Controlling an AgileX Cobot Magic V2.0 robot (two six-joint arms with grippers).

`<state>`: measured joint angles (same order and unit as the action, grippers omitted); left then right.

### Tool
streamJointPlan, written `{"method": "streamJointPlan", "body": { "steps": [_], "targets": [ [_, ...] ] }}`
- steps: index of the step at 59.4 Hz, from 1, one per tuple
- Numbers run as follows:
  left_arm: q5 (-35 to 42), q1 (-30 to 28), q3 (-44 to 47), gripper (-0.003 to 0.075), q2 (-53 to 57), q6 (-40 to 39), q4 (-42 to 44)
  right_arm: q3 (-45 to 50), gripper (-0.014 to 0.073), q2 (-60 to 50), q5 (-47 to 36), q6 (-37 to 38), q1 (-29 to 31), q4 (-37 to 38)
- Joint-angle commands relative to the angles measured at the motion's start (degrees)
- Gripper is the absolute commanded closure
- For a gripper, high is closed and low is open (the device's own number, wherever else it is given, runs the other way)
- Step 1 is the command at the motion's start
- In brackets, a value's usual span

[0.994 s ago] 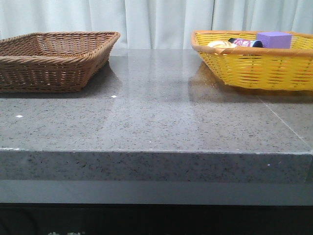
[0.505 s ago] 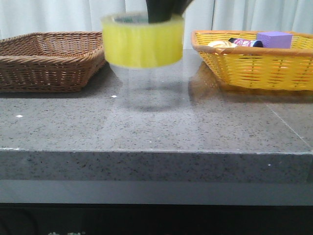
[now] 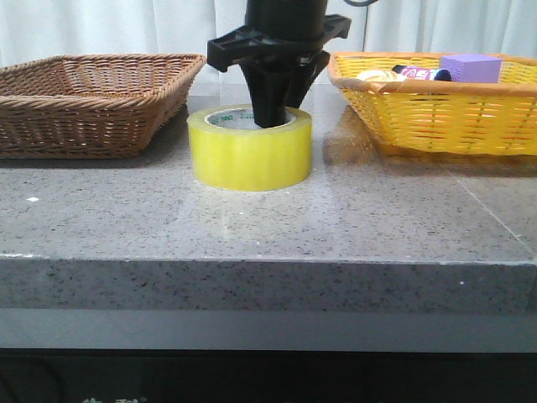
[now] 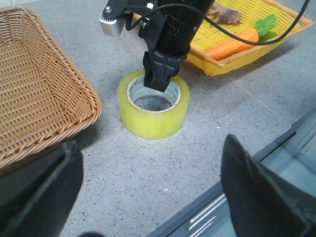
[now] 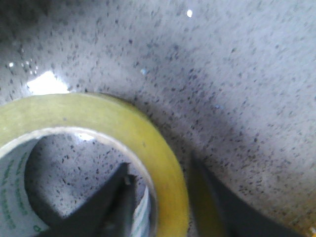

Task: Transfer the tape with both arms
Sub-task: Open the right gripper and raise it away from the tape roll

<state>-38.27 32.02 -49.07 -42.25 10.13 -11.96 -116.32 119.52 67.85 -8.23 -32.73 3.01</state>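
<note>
A brown basket (image 3: 88, 101) is sitting on my left side of the gray table (image 3: 268, 227), and a yellow basket (image 3: 436, 105) is sitting on my right. The yellow basket is holding a purple box (image 3: 470, 67), a carrot (image 4: 237, 42) and some other small things that I cannot make out. The tape (image 3: 250, 147) is standing flat on the table between the two baskets, with its hole facing up. Nothing is lying between the tape and either basket. My right arm (image 3: 281, 21) is reaching straight down from above. My right gripper (image 3: 270, 113) is pointing down at the tape, with one finger (image 5: 116, 205) inside the hole and the other finger (image 5: 210, 202) outside the yellow wall. The fingers are sitting close on both sides of the wall, but I am letting go of the roll. My left gripper (image 4: 148, 197) is hanging back near the front edge of the table, well apart from the tape. Its two dark fingers (image 4: 261, 197) are spread wide, holding nothing.
</note>
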Motion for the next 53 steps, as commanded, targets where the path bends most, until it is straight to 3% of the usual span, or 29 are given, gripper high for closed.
{"method": "streamJointPlan", "body": {
  "steps": [1,16,27,53],
  "targets": [
    [4.4,0.42,-2.06,0.0153,-0.17,-0.2,-1.14,-1.94,0.0175,-3.87,-1.8,-0.41,0.0,0.53],
    [4.73,0.42,-2.06,0.0153,-0.17,-0.2,-1.14,-2.61,0.0181,-8.98,-2.02,3.42,0.58,-1.61],
    [4.73,0.42,-2.06,0.0153,-0.17,-0.2,-1.14,-0.24,0.0181,-16.85,-3.01,3.7,4.25,-11.79],
    [4.73,0.42,-1.96,0.0153,-0.17,-0.2,-1.14,34.31,0.0181,-47.37,-26.3,2.33,7.44,-13.92]
  ]
}}
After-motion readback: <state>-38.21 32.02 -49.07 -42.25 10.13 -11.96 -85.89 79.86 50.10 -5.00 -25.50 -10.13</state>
